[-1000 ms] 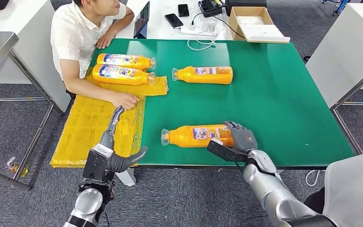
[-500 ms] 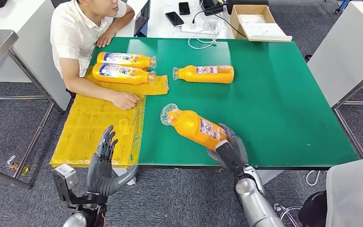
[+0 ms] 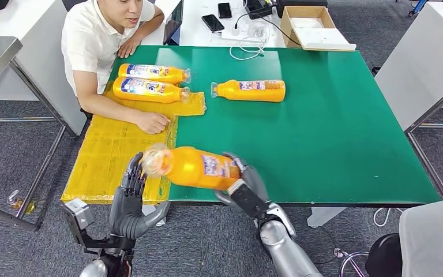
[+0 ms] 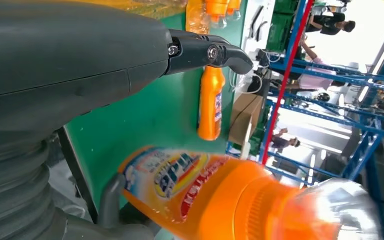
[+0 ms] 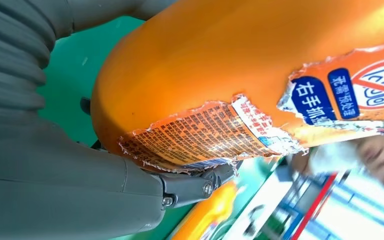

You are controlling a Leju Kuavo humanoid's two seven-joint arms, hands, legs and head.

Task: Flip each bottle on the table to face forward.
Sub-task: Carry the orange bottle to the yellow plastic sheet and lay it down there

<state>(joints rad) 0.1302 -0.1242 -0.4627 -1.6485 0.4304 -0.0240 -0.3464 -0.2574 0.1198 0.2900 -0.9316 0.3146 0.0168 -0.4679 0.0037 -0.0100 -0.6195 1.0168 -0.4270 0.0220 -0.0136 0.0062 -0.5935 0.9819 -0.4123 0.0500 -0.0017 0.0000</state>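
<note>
My right hand (image 3: 247,187) grips the base of an orange bottle (image 3: 193,167) and holds it in the air over the near table edge, clear cap pointing left toward my left hand (image 3: 130,199). That left hand is raised with fingers spread, just beside the cap, holding nothing. The same bottle fills the right wrist view (image 5: 240,85) with a torn label, and passes close in the left wrist view (image 4: 220,200). Another orange bottle (image 3: 249,90) lies on the green table (image 3: 334,127) at the back middle. Two more bottles (image 3: 150,82) lie side by side on yellow plastic at the back left.
A person in a white shirt (image 3: 95,43) sits at the table's left corner, with a hand (image 3: 151,122) resting on a yellow plastic sheet (image 3: 109,161). Phones, cables and a cardboard box (image 3: 308,26) lie on the white table behind. Another person's grey clothing (image 3: 432,236) is at the lower right.
My right hand has lifted the bottle off the table and swung it left toward my left hand. My left hand turned palm toward the bottle, and is still moving slowly.
</note>
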